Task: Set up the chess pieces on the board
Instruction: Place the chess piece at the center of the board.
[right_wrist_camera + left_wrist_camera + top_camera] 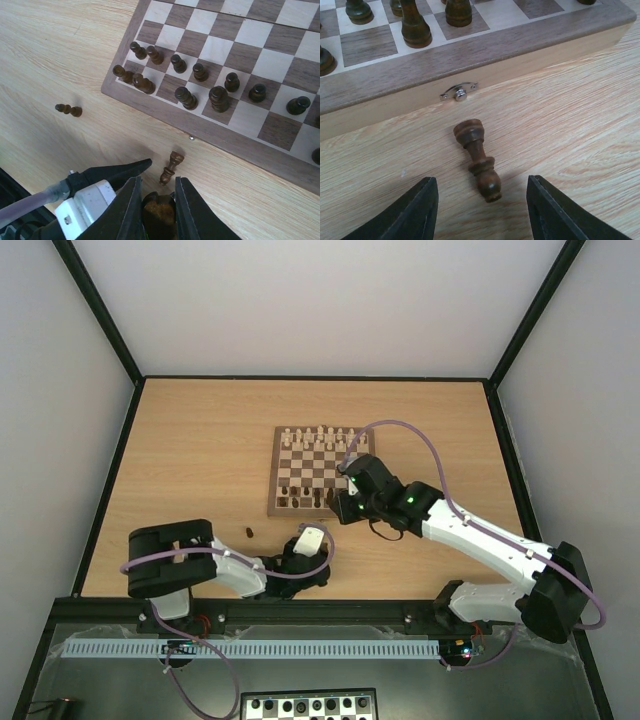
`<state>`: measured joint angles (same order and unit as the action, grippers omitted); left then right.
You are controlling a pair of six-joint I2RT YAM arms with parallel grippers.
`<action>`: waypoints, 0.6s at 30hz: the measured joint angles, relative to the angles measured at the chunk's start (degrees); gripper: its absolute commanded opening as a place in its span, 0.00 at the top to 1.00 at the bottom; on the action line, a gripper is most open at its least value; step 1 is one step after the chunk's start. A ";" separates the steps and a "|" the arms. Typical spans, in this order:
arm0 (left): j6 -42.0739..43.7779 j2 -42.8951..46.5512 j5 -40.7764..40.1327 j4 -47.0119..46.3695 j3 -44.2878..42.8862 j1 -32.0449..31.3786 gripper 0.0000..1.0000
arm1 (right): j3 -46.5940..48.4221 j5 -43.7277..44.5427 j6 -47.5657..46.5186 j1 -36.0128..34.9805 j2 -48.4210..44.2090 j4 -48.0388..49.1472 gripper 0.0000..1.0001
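Dark chess pieces (200,72) standing on wooden board (225,132), toppled piece (478,160) lying beside its border; second fallen piece (68,110) farther off

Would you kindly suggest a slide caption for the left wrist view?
Dark chess piece lying on the table, framed by the open left gripper, off the board.

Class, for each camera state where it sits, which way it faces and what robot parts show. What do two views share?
Top external: above, behind the left arm and right arm, looking down on the square brown wooden chessboard; both show.
Left wrist: low, facing the chessboard's near edge; open left pincer shows.
Right wrist: higher, looking down; right pincer shows.
Wrist views share the fallen dark brown wooden chessman.
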<state>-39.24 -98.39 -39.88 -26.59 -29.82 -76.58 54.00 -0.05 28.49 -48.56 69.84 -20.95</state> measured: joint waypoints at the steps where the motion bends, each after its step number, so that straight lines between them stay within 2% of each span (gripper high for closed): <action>1: 0.11 0.22 0.11 0.09 0.07 0.00 0.48 | -0.07 0.07 0.00 0.17 -0.02 -0.04 0.83; 6: 0.33 4.44 0.72 2.16 0.52 0.00 0.46 | -0.09 0.17 -0.02 0.57 -0.02 -0.31 0.83; 11: 0.74 13.53 0.04 6.14 0.48 -1.03 0.40 | -0.09 0.26 -0.04 0.61 -0.02 -0.57 0.83; 18: 0.63 23.02 -1.79 12.31 0.37 -1.86 0.39 | -0.09 0.26 -0.04 0.66 0.02 -0.59 0.83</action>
<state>-38.61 -75.37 -41.67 -14.28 -29.45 -78.43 53.91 0.21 28.45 -47.90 69.87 -21.54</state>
